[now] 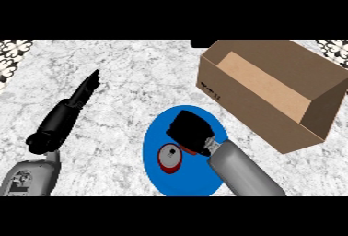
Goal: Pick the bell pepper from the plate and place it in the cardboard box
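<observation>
My right hand (190,131) clenches the bell pepper (171,159) on the plate (158,138); a slip could miss the cardboard box (272,92).

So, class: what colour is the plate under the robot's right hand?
Blue. The plate shows best in the head view.

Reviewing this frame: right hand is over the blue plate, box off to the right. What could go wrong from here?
The right hand covers most of the bell pepper; only a red sliver shows, so the grasp can't be confirmed and it might slip on lifting. A red can-like object lies close beside it on the plate and could get knocked. The cardboard box has tall walls the pepper must clear.
</observation>
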Controlling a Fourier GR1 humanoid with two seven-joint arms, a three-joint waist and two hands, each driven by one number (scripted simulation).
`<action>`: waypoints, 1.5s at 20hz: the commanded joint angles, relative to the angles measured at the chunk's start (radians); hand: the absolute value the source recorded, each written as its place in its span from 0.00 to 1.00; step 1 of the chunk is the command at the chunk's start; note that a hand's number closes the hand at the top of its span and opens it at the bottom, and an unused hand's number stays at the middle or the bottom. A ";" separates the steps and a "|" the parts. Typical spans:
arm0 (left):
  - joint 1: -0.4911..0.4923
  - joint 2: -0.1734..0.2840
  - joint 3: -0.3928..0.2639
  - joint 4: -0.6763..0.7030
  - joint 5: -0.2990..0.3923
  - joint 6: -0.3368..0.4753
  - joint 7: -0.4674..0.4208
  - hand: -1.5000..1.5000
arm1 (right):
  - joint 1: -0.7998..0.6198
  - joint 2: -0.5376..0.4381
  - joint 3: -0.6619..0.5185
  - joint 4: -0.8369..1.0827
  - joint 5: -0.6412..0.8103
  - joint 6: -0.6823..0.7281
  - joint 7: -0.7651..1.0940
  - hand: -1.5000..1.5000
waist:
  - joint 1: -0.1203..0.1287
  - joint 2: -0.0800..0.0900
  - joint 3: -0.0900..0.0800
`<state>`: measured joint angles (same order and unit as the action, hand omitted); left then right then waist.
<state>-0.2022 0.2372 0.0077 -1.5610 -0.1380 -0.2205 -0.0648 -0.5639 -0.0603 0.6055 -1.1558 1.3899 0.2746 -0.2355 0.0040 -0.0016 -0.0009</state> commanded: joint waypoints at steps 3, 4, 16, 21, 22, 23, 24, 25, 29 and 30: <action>-0.052 -0.006 0.024 0.047 0.001 -0.010 0.006 0.50 | 0.015 0.037 0.000 -0.048 0.039 -0.068 -0.049 1.00 | -0.005 0.002 0.001; -0.033 -0.008 0.017 0.083 -0.013 -0.007 -0.031 0.50 | 0.046 0.035 0.011 -0.098 0.037 -0.085 -0.045 1.00 | -0.008 0.001 0.001; -0.048 -0.015 0.006 0.071 -0.024 -0.011 -0.048 0.50 | -0.214 0.060 0.033 -0.003 -0.402 -0.248 0.552 1.00 | 0.030 0.005 0.001; 0.022 -0.024 -0.003 0.019 -0.032 -0.003 -0.050 0.50 | -0.285 0.060 -0.002 -0.179 -0.423 -0.205 0.671 1.00 | 0.007 -0.004 0.000; -0.010 0.012 0.036 -0.005 -0.004 -0.026 -0.005 0.50 | -0.281 0.060 -0.058 -0.162 -0.394 -0.231 0.657 1.00 | 0.003 -0.003 0.001; -0.023 -0.010 0.020 0.047 -0.019 -0.014 -0.028 0.50 | -0.319 0.060 -0.054 -0.150 -0.410 -0.262 0.749 1.00 | 0.006 0.000 0.000; -0.030 -0.010 0.015 0.024 -0.005 -0.029 0.003 0.50 | -0.340 0.060 -0.112 -0.143 -0.386 -0.281 0.769 1.00 | 0.003 -0.001 0.001; -0.040 -0.003 0.032 0.052 -0.013 -0.015 -0.006 0.50 | -0.350 0.060 -0.167 -0.167 -0.394 -0.282 0.788 1.00 | -0.006 -0.001 0.001; -0.007 -0.012 0.026 0.031 -0.019 -0.008 -0.010 0.50 | -0.335 0.058 -0.260 -0.241 -0.374 -0.314 0.923 1.00 | -0.014 -0.004 0.001; -0.009 -0.012 0.022 0.040 -0.026 -0.008 -0.031 0.50 | -0.376 0.043 -0.311 -0.136 -0.367 -0.357 0.885 1.00 | 0.000 0.003 0.001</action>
<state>-0.2141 0.2293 0.0294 -1.5315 -0.1570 -0.2336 -0.0841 -0.8983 -0.0043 0.4028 -1.3245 1.0053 -0.0343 0.5963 0.0036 -0.0029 -0.0001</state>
